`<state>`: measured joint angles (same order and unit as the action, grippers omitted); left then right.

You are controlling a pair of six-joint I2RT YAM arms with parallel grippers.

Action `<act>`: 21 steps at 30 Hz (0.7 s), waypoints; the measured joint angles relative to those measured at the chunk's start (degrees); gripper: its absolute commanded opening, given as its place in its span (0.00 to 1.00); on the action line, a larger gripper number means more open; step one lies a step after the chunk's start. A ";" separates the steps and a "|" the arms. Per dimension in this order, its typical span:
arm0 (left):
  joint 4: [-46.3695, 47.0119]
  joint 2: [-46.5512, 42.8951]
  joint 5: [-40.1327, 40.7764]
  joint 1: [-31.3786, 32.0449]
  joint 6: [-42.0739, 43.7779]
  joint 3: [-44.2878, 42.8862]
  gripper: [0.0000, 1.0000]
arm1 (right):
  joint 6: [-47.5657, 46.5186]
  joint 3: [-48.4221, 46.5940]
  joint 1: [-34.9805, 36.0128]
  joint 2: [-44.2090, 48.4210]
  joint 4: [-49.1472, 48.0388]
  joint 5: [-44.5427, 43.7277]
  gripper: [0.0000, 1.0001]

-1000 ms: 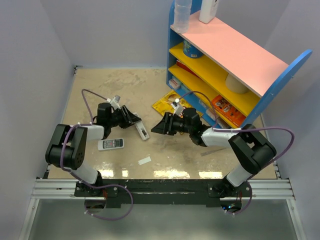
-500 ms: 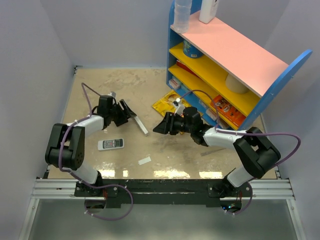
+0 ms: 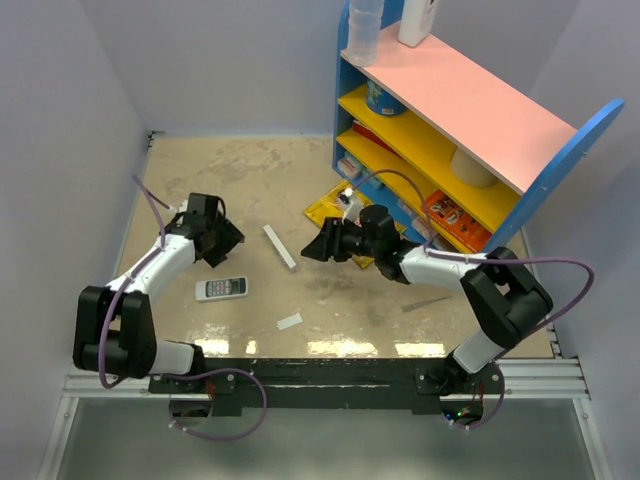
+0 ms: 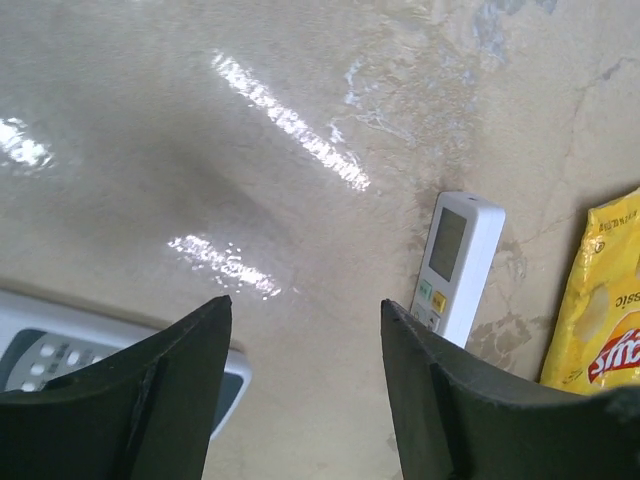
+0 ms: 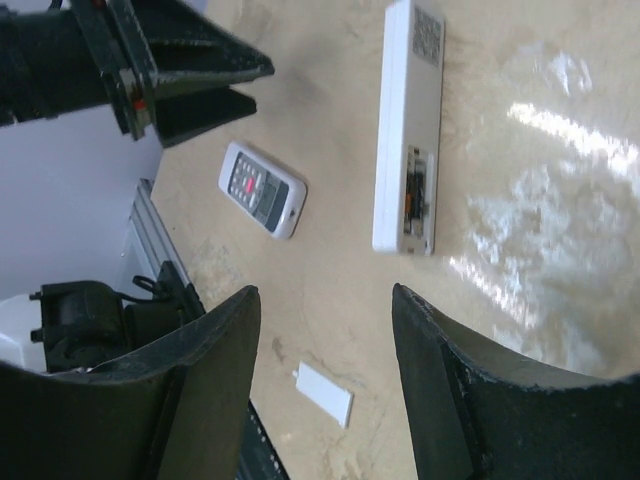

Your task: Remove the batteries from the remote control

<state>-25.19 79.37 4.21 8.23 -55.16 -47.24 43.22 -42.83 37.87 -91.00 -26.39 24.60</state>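
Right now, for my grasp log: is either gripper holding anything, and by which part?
Nothing is held. The left gripper and the right gripper are both open and empty; the narrow white bar lies free on the table.

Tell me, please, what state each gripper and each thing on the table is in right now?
left gripper, open, empty.
right gripper, open, empty.
small remote, lying flat, buttons up, held by nothing.
long white bar, lying flat, free of both grippers, a recess open in its side face.
white scrap, lying loose on the table.
snack bag, lying flat by the shelf.
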 measured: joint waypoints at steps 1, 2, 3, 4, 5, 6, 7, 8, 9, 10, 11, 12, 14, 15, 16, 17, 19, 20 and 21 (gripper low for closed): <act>-1.18 -1.09 0.79 -0.11 -0.76 0.04 0.65 | -1.11 -2.03 0.07 -1.38 0.55 -0.15 0.60; -1.95 -1.92 1.36 -0.26 -1.27 0.11 0.65 | -2.62 -4.20 0.33 -2.82 1.27 -0.83 0.60; -3.10 -2.93 1.92 -0.68 -1.55 0.15 0.65 | -4.22 -6.47 0.59 -4.39 2.29 -1.75 0.60; -3.98 -3.93 2.25 -1.27 -1.86 0.24 0.65 | -5.81 -8.92 0.94 -6.01 3.54 -2.99 0.60; -4.83 -4.79 2.49 -2.05 -1.90 0.28 0.65 | -7.58 -11.34 1.46 -7.58 4.85 -4.46 0.60; -5.51 -5.53 2.58 -3.04 -1.86 0.28 0.65 | -8.96 -13.18 1.92 -8.83 5.99 -5.57 0.59; -6.08 -6.08 2.54 -3.96 -1.84 0.28 0.65 | -10.78 -15.85 2.82 -10.62 7.80 -7.32 0.59; -6.67 -6.67 2.51 -5.11 -1.75 0.33 0.65 | -12.24 -17.90 3.67 -12.15 8.96 -8.59 0.59; -7.06 -7.02 2.51 -5.88 -1.66 0.37 0.65 | -13.33 -19.26 4.42 -13.27 9.77 -9.40 0.58; -7.37 -7.39 2.43 -6.62 -1.64 0.55 0.65 | -14.56 -20.81 5.40 -14.67 10.80 -10.62 0.58; -7.69 -7.69 2.43 -7.21 -1.57 0.79 0.65 | -15.61 -21.94 6.25 -15.78 11.72 -11.54 0.58; -8.17 -7.96 2.43 -7.56 -1.42 0.98 0.65 | -16.39 -22.67 6.86 -16.63 12.41 -12.20 0.58; -9.18 -8.07 2.43 -7.85 -1.27 1.18 0.65 | -18.25 -24.33 8.41 -18.71 14.23 -13.60 0.56; -9.55 -8.07 2.40 -8.04 -1.22 1.22 0.64 | -18.95 -25.07 9.01 -19.69 15.15 -14.38 0.55; -9.90 -8.07 2.21 -8.26 -1.20 1.22 0.64 | -19.43 -25.59 9.46 -20.46 15.80 -14.95 0.54; -10.14 -8.07 2.16 -8.66 -1.14 1.25 0.64 | -20.02 -26.14 9.90 -21.27 16.50 -15.61 0.51; -10.19 -8.07 2.08 -9.38 -0.81 1.40 0.63 | -20.94 -26.82 10.60 -22.56 17.64 -17.05 0.47; -10.16 -8.07 2.01 -9.79 -0.70 1.66 0.63 | -21.40 -27.04 10.97 -23.08 18.34 -18.12 0.42; -10.14 -8.07 2.03 -9.97 -0.63 1.88 0.63 | -21.66 -27.10 11.13 -23.23 18.73 -18.64 0.40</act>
<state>-35.33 71.31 6.24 -1.74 -55.79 -45.36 21.56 -69.93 48.99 -114.24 -7.66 5.96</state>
